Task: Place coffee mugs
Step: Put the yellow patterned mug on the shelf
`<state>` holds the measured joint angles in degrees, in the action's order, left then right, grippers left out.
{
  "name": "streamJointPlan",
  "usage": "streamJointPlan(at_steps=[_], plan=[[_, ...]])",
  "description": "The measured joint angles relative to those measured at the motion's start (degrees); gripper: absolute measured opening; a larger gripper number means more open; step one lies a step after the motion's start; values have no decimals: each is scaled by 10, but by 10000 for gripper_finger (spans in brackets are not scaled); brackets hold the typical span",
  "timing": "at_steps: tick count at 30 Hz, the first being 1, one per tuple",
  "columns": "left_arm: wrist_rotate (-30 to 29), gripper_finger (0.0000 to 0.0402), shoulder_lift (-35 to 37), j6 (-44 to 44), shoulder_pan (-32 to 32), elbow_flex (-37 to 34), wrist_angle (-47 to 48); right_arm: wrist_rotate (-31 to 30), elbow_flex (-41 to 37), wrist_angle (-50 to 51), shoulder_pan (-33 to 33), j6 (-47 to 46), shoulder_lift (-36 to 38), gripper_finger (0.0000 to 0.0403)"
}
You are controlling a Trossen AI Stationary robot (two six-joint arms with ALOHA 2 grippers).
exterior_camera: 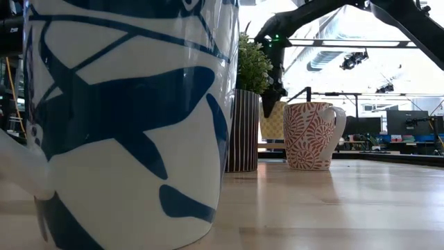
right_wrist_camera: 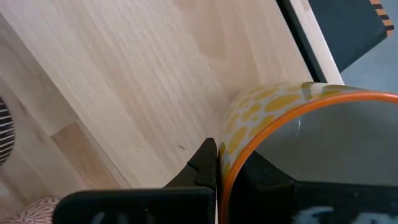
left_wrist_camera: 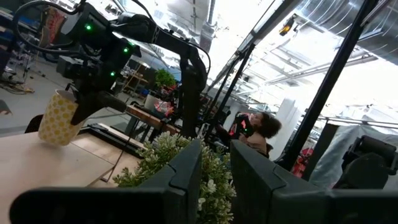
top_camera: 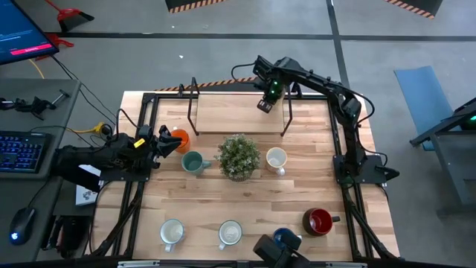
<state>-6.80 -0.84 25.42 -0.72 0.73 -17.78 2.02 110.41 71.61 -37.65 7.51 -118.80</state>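
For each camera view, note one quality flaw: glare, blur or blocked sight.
Low view: blue-patterned mug looms close, blocking the left half; bright backlight washes out the room. Left wrist view: glaring ceiling light, own fingers dark. Right wrist view: yellow-spotted mug soft and cropped.

A: What filled the near left of the low view?
B: A white mug with dark blue brush-like marks stood very close to the camera on the wooden table; part of its handle showed at the left edge.

A: And farther back?
B: A plant in a dark striped pot stood just beyond it. To its right stood a white mug with a red leaf pattern, handle to the right.

A: Was an arm present?
B: A dark arm reached in from above, its gripper hanging beside a yellow-dotted mug behind the red-patterned one.
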Motion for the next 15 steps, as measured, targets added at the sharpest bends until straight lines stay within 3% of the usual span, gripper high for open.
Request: streamJointPlan(at_steps=[15], plan=[[0,76,0,0,0,0,0,-5,0,-1,-2,-2,-5,20]])
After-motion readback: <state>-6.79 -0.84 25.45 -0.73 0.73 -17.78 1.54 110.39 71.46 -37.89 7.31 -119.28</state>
